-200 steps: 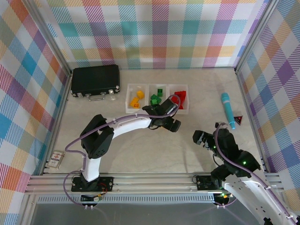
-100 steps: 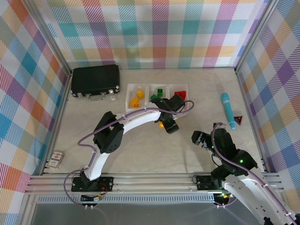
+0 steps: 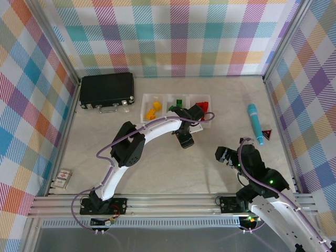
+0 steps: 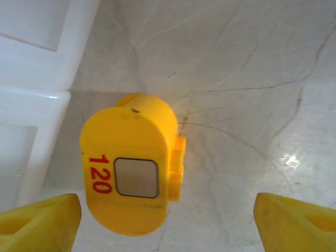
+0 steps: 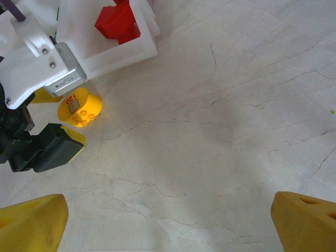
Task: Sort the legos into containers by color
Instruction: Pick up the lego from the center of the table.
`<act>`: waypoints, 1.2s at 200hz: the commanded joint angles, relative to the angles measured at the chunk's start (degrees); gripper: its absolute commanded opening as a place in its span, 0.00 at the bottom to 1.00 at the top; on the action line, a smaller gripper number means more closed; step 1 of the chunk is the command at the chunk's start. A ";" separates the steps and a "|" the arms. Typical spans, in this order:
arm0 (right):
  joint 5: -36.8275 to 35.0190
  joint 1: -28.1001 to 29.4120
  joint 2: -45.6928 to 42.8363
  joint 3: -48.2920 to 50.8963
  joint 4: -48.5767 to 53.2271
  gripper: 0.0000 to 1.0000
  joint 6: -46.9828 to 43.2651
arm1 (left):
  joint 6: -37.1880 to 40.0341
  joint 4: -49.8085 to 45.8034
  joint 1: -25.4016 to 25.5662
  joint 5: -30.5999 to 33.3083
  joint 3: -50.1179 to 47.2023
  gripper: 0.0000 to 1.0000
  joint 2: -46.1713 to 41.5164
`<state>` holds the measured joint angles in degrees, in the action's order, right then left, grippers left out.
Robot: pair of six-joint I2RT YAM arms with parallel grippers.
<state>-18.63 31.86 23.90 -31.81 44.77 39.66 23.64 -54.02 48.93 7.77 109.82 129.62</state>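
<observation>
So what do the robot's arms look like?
The left arm and right arm are white with chunky black joints, a lilac cable looping along each. The left hand and right hand are black with yellow fingertips. A green light glows on the right arm.

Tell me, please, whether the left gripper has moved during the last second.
Yes. In the top view the left gripper has slid slightly left along the front of the containers, from below their red-filled end towards their middle.

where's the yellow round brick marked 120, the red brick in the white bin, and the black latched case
yellow round brick marked 120 (image 4: 126, 173): left wrist view, flat labelled face
red brick (image 5: 118, 23): right wrist view, upper face
black latched case (image 3: 106, 90): top external view, lid centre
</observation>
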 commanded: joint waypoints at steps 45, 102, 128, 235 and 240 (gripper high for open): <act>0.08 -0.09 2.60 -1.78 0.10 0.99 -0.23 | 1.27 -1.63 -1.17 1.18 0.59 0.85 -1.30; -0.10 -0.11 2.64 -2.72 1.13 0.99 -0.27 | 1.94 -4.35 -2.45 -0.61 5.28 0.84 2.88; 0.06 -0.13 2.97 -2.89 1.19 0.99 -0.20 | 2.03 -4.59 -2.94 -0.69 6.56 0.84 4.28; 0.71 -0.09 3.69 -3.12 1.45 0.99 0.13 | 0.36 -3.11 -2.97 -1.73 5.94 0.74 5.57; 0.63 -0.14 3.71 -3.17 1.52 0.99 0.13 | 0.27 -2.55 -2.96 -1.64 5.33 0.74 5.08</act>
<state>-18.39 31.83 27.33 -33.12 45.32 39.70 24.69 -56.88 46.19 7.51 116.18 133.58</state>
